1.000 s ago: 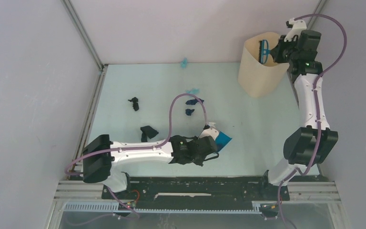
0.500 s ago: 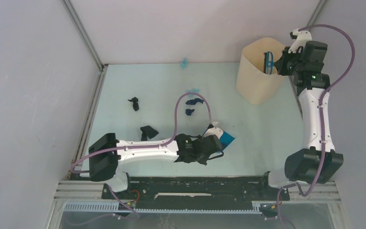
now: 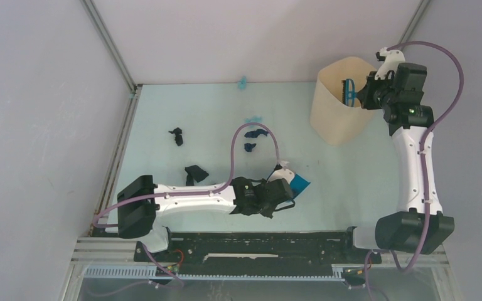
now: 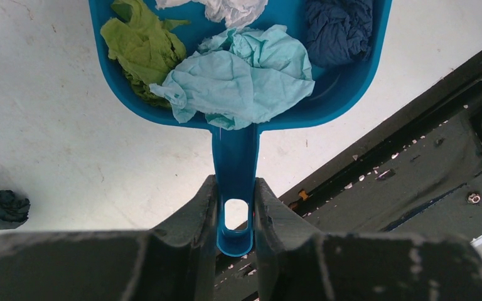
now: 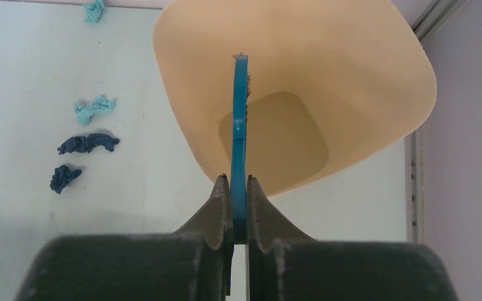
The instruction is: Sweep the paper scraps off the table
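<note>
Since a second ago the right arm (image 3: 414, 163) drew back, its elbow dropping toward the near-right corner of the table (image 3: 182, 106) while the wrist stayed over the beige bin (image 5: 364, 81) at the far-right corner. The left arm (image 3: 188, 195) nudged right, then held. Its right gripper (image 5: 238, 182) was clenched on the blue brush (image 5: 241, 113), held edge-on with its long axis running straight out from the fingers over the bin mouth. Over near-centre, the left gripper (image 4: 235, 183) was clamped on the handle of the dustpan (image 4: 336, 88); the handle pointed back at the wrist and the pan mouth faced the right edge. Contact with the table: couldn't tell. The pan carried green, light-blue, white and navy paper scraps (image 4: 238, 81). Loose ones lay on the table: two dark left of centre, one light-blue plus two navy in a row near centre (the longer navy roughly parallel to the far edge), and one light-blue at the far edge.
</note>
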You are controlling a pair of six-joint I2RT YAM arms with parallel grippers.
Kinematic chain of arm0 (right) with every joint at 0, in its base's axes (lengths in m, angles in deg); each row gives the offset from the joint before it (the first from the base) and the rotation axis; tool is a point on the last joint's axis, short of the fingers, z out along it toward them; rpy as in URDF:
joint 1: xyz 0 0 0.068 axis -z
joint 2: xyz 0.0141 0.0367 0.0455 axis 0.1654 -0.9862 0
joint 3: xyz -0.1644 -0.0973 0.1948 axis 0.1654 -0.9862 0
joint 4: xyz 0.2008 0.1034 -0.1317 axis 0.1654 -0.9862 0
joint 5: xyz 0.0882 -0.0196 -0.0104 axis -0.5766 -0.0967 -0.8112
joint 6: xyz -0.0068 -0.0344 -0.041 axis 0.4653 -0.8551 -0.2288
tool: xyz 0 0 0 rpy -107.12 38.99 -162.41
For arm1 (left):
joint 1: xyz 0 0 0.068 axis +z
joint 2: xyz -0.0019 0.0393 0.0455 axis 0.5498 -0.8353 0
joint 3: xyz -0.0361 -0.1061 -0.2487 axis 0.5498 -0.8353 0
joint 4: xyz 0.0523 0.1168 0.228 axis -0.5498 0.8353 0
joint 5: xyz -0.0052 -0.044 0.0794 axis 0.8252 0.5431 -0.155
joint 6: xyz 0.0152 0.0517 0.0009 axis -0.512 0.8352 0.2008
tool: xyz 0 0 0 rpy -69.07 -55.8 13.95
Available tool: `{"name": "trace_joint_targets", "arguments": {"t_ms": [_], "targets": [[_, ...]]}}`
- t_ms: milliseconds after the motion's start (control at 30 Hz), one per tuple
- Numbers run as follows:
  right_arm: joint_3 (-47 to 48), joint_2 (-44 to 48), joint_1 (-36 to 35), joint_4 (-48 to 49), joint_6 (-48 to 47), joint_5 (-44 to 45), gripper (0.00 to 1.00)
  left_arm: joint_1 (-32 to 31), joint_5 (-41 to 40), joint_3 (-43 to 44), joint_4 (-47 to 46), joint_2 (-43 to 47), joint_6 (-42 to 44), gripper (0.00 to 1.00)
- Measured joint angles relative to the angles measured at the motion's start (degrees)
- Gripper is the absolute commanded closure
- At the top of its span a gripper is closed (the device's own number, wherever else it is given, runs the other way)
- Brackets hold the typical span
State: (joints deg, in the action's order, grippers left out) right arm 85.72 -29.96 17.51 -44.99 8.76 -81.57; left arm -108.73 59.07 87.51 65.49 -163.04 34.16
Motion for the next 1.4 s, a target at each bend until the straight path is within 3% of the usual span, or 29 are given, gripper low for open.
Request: {"name": "trace_joint_targets", "arguments": {"t_ms": [533, 733, 967, 1167, 1400], "targets": [[-2.67, 7.32, -0.83, -4.17, -0.39, 0.04, 1.0, -0.44, -2.69, 0.57, 3.15, 0.0, 0.81, 1.0], [0.37, 10.6, 6.36, -5.53, 0.55, -2.91, 1.0, 0.26, -6.8, 9.29, 8.09, -1.03, 4.17, 1.0], [0.5, 24.81, 11.74, -11.34, -0.85, -5.62, 1.0, 3.06, -8.94, 20.63, 12.39, -4.15, 8.72, 1.0], [-10.84, 39.58, 14.14, -17.05, -5.7, -5.55, 1.0, 6.32, -10.56, 28.35, 15.41, -4.96, 11.52, 1.0], [-27.61, 45.48, 14.56, -24.81, -12.07, -6.38, 1.0, 9.29, -12.37, 42.6, 17.64, -9.55, 14.34, 1.0]]}}
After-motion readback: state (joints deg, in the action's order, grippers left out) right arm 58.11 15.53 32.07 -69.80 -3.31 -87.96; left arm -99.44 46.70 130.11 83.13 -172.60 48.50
